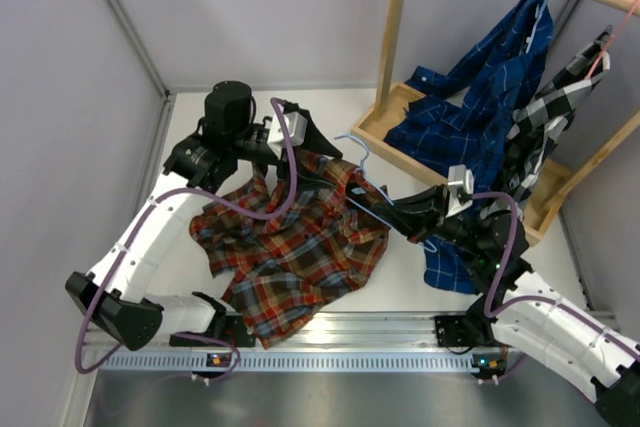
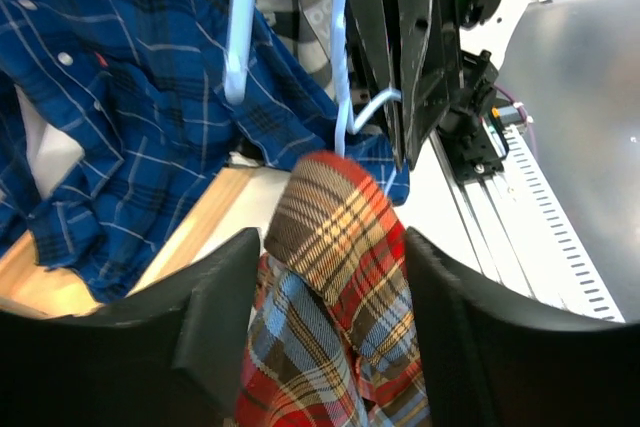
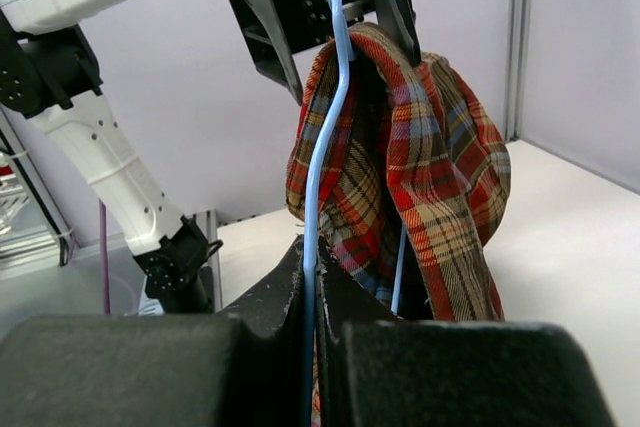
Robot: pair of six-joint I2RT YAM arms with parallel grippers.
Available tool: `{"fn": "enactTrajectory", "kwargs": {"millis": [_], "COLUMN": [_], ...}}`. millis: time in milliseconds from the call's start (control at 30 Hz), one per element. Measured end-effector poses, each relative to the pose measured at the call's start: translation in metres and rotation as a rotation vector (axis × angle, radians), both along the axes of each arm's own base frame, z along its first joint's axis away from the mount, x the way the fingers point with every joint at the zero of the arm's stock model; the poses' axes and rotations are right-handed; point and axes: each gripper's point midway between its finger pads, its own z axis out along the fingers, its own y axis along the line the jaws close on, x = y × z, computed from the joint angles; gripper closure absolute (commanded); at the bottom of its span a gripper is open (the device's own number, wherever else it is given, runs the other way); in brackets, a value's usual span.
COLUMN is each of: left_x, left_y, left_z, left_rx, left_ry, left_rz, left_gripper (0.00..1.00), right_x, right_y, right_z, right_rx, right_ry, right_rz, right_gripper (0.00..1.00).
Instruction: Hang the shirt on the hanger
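The red, orange and brown plaid shirt lies bunched on the table, with one end lifted. My left gripper is closing on that raised fold. In the left wrist view the cloth fills the gap between the black fingers. My right gripper is shut on the light-blue wire hanger. It holds the hanger beside the lifted cloth. In the right wrist view the wire runs up from the closed jaws, and the shirt hangs behind it. The hanger wire also shows in the left wrist view, touching the fold.
A wooden rack with a base tray stands at the back right. It carries a dark blue check shirt and a black-and-white check shirt on a pink hanger. A metal rail runs along the near edge. Grey walls enclose the left and back.
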Motion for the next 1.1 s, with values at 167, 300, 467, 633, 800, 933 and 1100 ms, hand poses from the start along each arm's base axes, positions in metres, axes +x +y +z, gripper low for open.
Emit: {"fn": "enactTrajectory", "kwargs": {"millis": [167,300,467,633,800,933,1100], "left_x": [-0.001,-0.003,-0.008,-0.015,-0.020,-0.010,0.019], "left_y": [-0.002,-0.003,-0.005,-0.003,0.000,0.003,0.016], "left_z": [-0.013,-0.012,-0.011,-0.014,-0.013,-0.019,-0.033], "left_rx": [0.016,0.011,0.007,0.003,-0.004,0.026,0.103], "left_ry": [0.004,-0.013,-0.014,-0.008,-0.019,-0.018,0.057], "left_rz": [-0.007,-0.016,-0.039,-0.066,-0.067,0.017,0.299], "left_gripper": [0.43,0.50,0.67,1.00,1.00,1.00,1.00], "right_x": [-0.003,-0.005,-0.009,-0.010,-0.011,-0.002,0.018], "right_y": [0.002,0.005,0.008,0.010,0.011,0.006,-0.032], "right_z": [0.003,0.007,0.012,0.017,0.019,0.026,0.027], "right_rx": [-0.014,-0.024,-0.034,-0.045,-0.076,-0.083,-0.038], "right_ry": [0.000,-0.001,-0.008,-0.006,0.002,0.003,0.136], "right_rz": [0.024,0.047,0.076,0.096,0.105,0.030,-0.222], "right_gripper": [1.00,1.00,1.00,1.00,0.66,0.00,0.01]}}
